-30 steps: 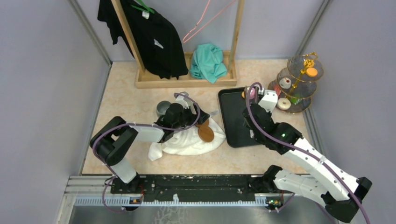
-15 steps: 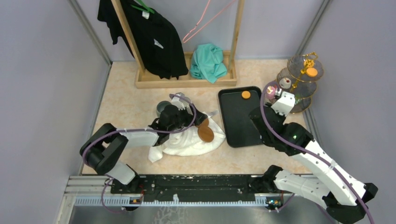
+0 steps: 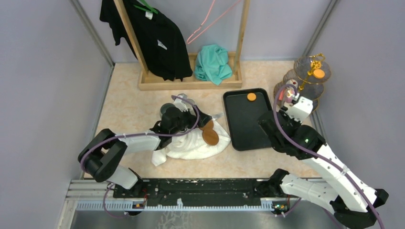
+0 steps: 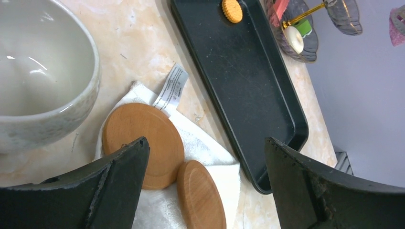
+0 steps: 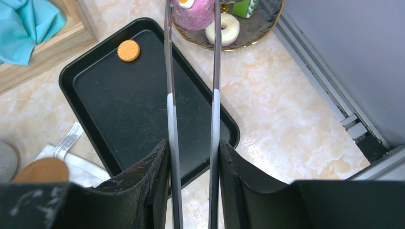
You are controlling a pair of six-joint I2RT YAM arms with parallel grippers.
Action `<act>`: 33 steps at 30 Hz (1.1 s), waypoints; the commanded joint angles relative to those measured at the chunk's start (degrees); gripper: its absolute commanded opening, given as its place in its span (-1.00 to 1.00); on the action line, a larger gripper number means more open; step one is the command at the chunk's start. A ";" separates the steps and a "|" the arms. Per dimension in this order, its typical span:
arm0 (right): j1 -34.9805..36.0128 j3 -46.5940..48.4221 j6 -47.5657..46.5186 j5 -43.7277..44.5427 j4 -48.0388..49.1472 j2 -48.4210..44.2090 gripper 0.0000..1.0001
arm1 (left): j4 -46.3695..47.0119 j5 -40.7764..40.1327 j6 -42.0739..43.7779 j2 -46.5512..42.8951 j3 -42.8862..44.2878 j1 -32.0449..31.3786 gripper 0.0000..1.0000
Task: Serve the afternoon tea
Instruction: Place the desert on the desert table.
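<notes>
Pink doughnut [image 5: 193,14] pinched in tongs over the stand's bottom tier, just past the black tray's far right corner.

Near the tray's [image 5: 143,100] right side, the right arm stretches forward from its base. The right gripper [image 5: 191,157] is partly closed on the long metal tongs [image 5: 171,119], squeezing them so that their tips clamp the doughnut, probably for reach under the upper tiers. Whether the doughnut rests on the glass cannot be told. Left of the tray, the left arm lies low and extended. The left gripper [image 4: 205,143] is wide open and empty above a white towel [image 4: 210,152] and wooden coasters [image 4: 143,124], beside the speckled white bowl [image 4: 43,95], seemingly waiting. An orange disc [image 5: 128,50] lies at the tray's far end. Beyond it, the three-tier stand [image 3: 305,81] holds a white doughnut [image 5: 222,27].
</notes>
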 commanded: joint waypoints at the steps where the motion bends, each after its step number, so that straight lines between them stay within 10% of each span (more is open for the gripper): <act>1: 0.35 4.07 2.91 5.54 -1.78 -0.43 -1.00 | 1.17 1.23 -0.46 -2.57 -0.65 0.00 0.88; 33: -30.06 -1.07 -24.46 -18.00 22.72 1.39 -1.00 | 0.38 0.59 0.05 -5.07 -1.12 -0.62 0.86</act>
